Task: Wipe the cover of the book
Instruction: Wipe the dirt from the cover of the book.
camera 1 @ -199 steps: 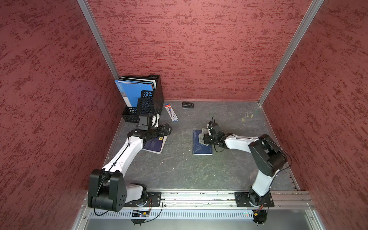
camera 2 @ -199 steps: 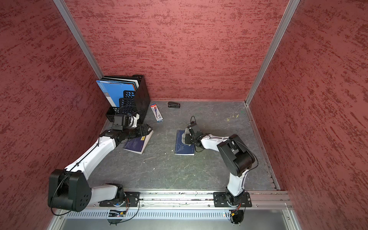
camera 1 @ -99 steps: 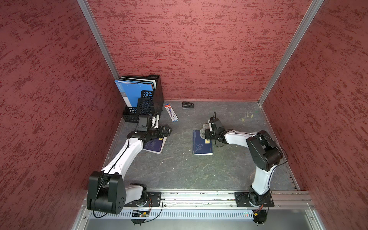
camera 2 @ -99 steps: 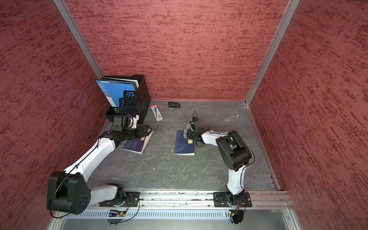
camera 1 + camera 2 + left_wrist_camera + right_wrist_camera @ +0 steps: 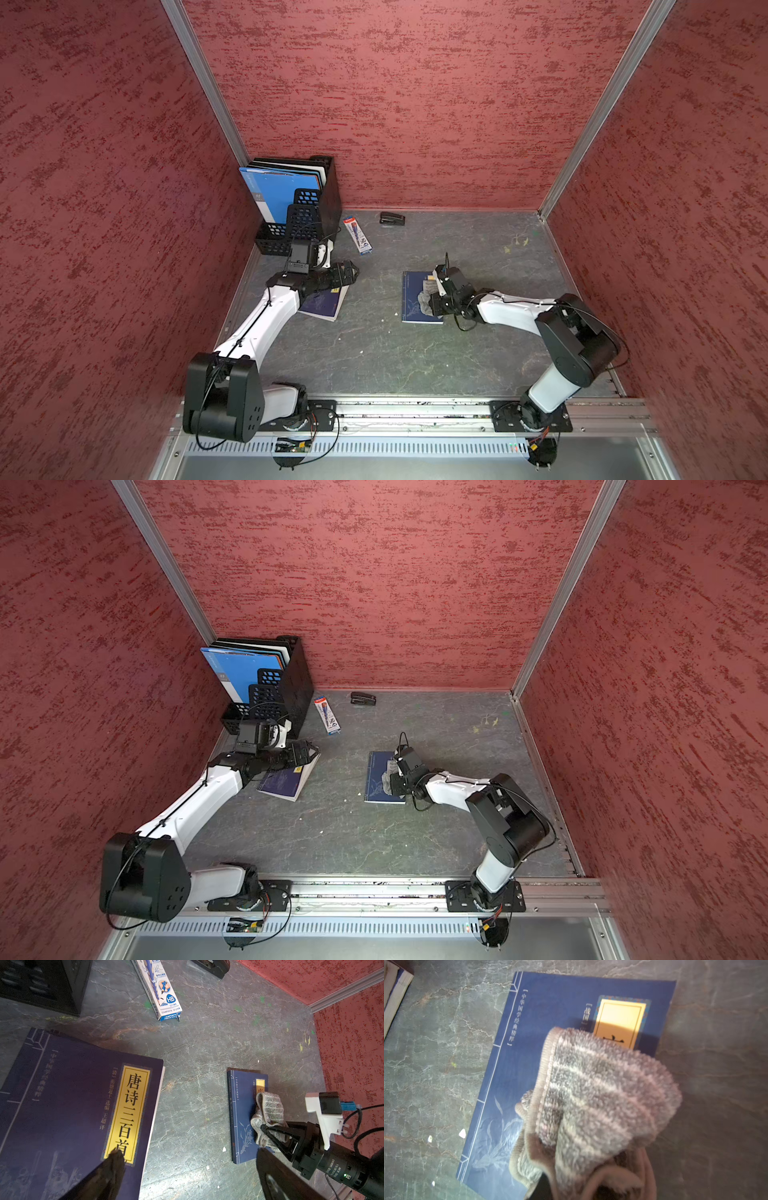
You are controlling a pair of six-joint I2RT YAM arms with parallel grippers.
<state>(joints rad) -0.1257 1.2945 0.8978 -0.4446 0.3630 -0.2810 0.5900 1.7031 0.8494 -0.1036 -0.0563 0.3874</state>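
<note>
Grey and fuzzy, the fleece cloth [image 5: 602, 1088] sits bunched between the jaws of your right gripper [image 5: 268, 1136]. They are pinched almost together on its folds. The cloth spills forward from the jaws onto the blue book [image 5: 550, 1012], which lies flat on the stone-patterned table [image 5: 395, 361] directly below and ahead of them. The cloth hides the nearer part of the book's yellow title label.

Your right arm is folded. Its elbow stands high near the front rail, and its white forearm [image 5: 511, 309] slopes down low to the table. The wrist is bent, so the jaws point mostly down at the cover from the book's edge.

Your left gripper [image 5: 350, 272] has its jaws spread as wide as they go, with nothing between them. The left arm reaches far out from the rail, and its wrist is bent so the jaws face down. Under them lies a dark purple book [image 5: 72, 1105]. One fingertip [image 5: 115, 1159] sits over its yellow label, but does not touch it. Ahead of these jaws are a pencil box [image 5: 164, 995] and, farther on, a black stapler [image 5: 212, 966]. The blue book is well apart, off to their side
</note>
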